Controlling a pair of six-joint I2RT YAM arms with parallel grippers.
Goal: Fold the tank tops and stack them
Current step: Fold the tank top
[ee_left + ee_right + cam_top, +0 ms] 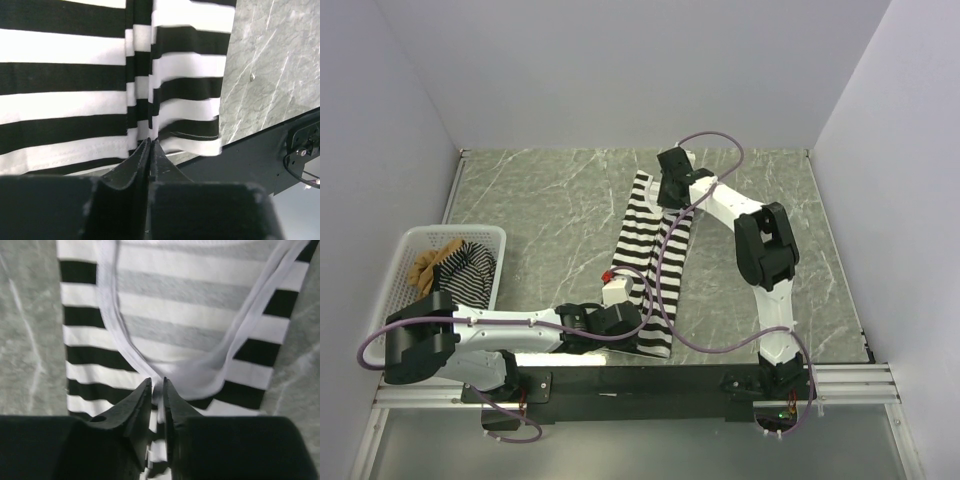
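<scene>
The tank top with wide black-and-white stripes [650,250] lies on the marble table as a long, narrow folded strip running from far to near. My left gripper [640,320] sits at its near hem. In the left wrist view that gripper [151,140] is shut, and a fold of the hem [175,142] is pinched at its tips. My right gripper [667,203] is at the far end. In the right wrist view its jaws [157,381] stand slightly apart, with the white neckline trim [200,382] lying at their tips. The thin-striped top [472,265] and the tan top [430,265] lie in the basket.
A white mesh basket [415,238] stands at the left side of the table. The black front rail [260,155] runs just near the hem. Purple cables [715,345] loop over the right arm and across the striped top's near right.
</scene>
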